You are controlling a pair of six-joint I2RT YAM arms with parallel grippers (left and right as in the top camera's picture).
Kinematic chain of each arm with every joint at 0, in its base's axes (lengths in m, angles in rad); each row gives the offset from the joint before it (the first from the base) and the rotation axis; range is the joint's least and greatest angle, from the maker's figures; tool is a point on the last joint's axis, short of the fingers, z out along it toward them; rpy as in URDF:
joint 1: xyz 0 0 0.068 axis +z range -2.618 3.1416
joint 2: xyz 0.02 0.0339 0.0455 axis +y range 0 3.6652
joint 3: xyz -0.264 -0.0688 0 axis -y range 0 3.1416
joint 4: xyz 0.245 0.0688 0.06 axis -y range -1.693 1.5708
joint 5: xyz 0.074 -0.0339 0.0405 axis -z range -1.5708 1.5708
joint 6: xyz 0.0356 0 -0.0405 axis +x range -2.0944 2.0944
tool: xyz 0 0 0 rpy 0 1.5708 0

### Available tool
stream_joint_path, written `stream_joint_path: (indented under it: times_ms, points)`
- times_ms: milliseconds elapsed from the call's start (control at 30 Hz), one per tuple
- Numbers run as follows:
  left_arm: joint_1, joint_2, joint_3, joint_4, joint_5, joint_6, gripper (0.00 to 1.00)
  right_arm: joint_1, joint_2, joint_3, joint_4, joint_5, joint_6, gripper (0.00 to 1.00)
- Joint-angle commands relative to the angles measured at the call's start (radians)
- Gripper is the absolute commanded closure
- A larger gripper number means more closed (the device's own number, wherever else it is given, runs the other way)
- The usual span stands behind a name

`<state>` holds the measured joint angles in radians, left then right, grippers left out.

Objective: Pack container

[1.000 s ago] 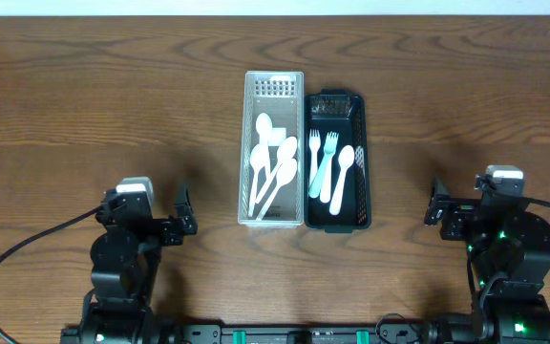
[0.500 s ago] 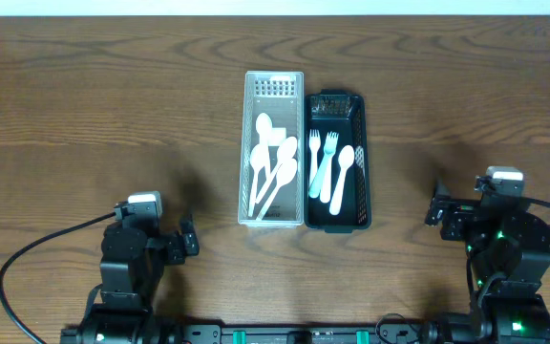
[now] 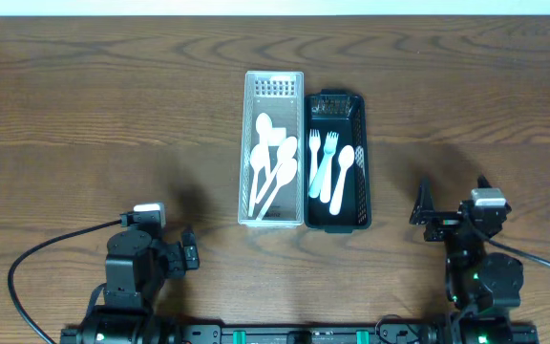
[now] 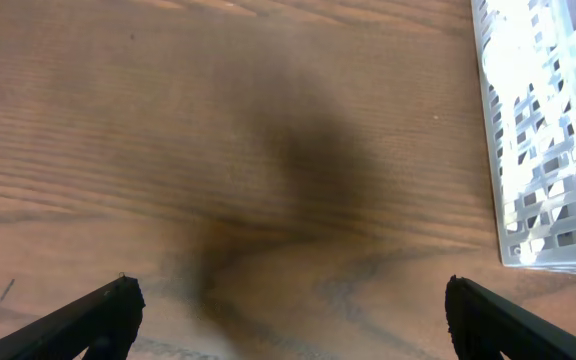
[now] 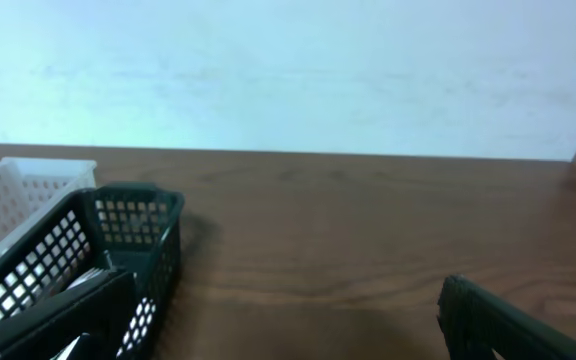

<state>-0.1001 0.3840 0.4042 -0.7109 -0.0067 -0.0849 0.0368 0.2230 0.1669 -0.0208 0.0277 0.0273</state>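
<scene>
A clear white basket (image 3: 252, 134) holds several white spoons (image 3: 273, 161). Touching its right side, a black basket (image 3: 360, 158) holds a pale blue fork, a white fork and a white spoon (image 3: 343, 177). My left gripper (image 3: 189, 256) is open and empty over bare wood, low and left of the baskets; the white basket's corner shows in the left wrist view (image 4: 548, 150). My right gripper (image 3: 426, 212) is open and empty, right of the black basket, which shows in the right wrist view (image 5: 118, 240).
The wooden table (image 3: 113, 105) stretches wide on both sides of the baskets. A pale wall (image 5: 288, 70) stands behind the table's far edge. Cables loop outward from both arms' wrists.
My left arm has drawn back toward the front edge. My right arm has turned and shifted slightly left, its gripper now pointing toward the black basket.
</scene>
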Motion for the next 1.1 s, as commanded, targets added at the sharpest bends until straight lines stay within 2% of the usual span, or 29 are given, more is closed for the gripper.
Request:
stream_joint_path:
  times_ms: [0, 133, 367, 467, 1067]
  points:
    - [-0.002, 0.0, 0.006, -0.004, -0.004, 0.002, 0.02, 0.025, -0.052, -0.027, 0.007, 0.037, -0.08, 0.01]
    - [-0.002, 0.0, 0.006, -0.005, -0.004, 0.002, 0.02, 0.03, -0.11, -0.051, 0.003, 0.036, -0.128, 0.01]
    - [-0.002, 0.0, 0.006, -0.004, -0.004, 0.002, 0.02, 0.029, -0.219, -0.145, -0.038, 0.005, -0.127, 0.01]
    - [-0.002, 0.0, 0.006, -0.005, -0.005, 0.002, 0.02, 0.029, -0.218, -0.161, -0.053, 0.005, -0.092, 0.01]
    - [-0.002, 0.0, 0.006, -0.005, -0.004, 0.002, 0.02, 0.019, -0.217, -0.161, -0.052, 0.001, -0.107, 0.01]
